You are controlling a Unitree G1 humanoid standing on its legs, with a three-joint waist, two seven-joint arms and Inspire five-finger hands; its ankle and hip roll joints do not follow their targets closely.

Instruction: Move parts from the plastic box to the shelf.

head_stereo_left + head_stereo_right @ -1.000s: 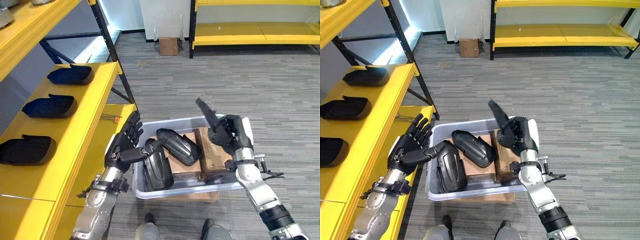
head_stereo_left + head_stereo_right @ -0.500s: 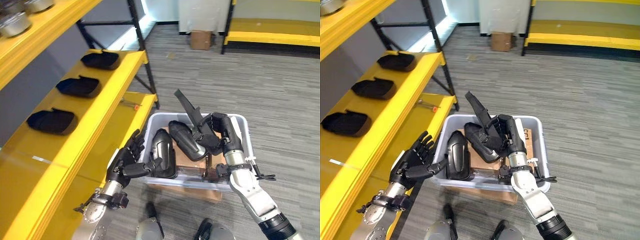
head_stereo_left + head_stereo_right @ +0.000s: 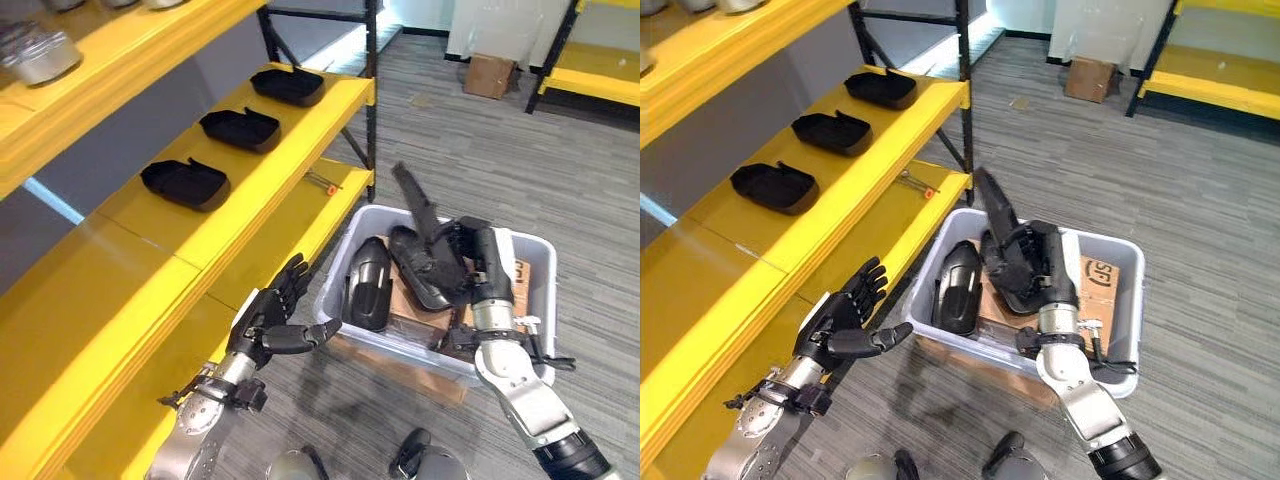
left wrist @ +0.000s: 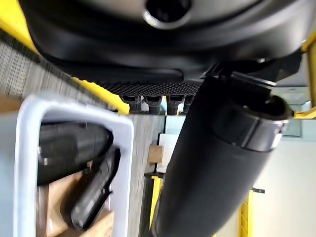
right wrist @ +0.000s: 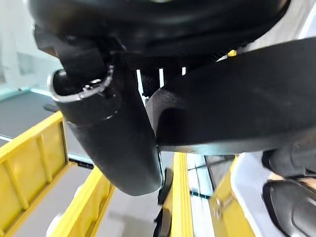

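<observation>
1. Up above the grey plastic box [image 3: 535, 262], the right hand [image 3: 478, 262] has its fingers curled round a long, narrow black part [image 3: 418, 212], which sticks up and leans toward the shelf.
2. Down in the box lie two more black parts: one part [image 3: 367, 283] leaning against the wall nearest the shelf, another part [image 3: 415, 266] beside it, partly behind the held piece.
3. Brown cardboard [image 3: 1098, 277] shows on the box floor under them.
4. Beside the box's near corner, the left hand [image 3: 270, 320] hovers with fingers spread and straight, holding nothing; its thumb points toward the box wall, though whether it touches the wall is hard to judge.
5. Three black tray-like parts sit in a row on the yellow shelf [image 3: 130, 222]: a near part [image 3: 186, 183], a middle part [image 3: 240, 128] and a far part [image 3: 288, 85], well apart from each other.
6. On the lower shelf board, a small orange-tipped tool [image 3: 324, 185] lies near the upright.
7. Farther off, a cardboard carton [image 3: 490, 73] stands on the floor.
</observation>
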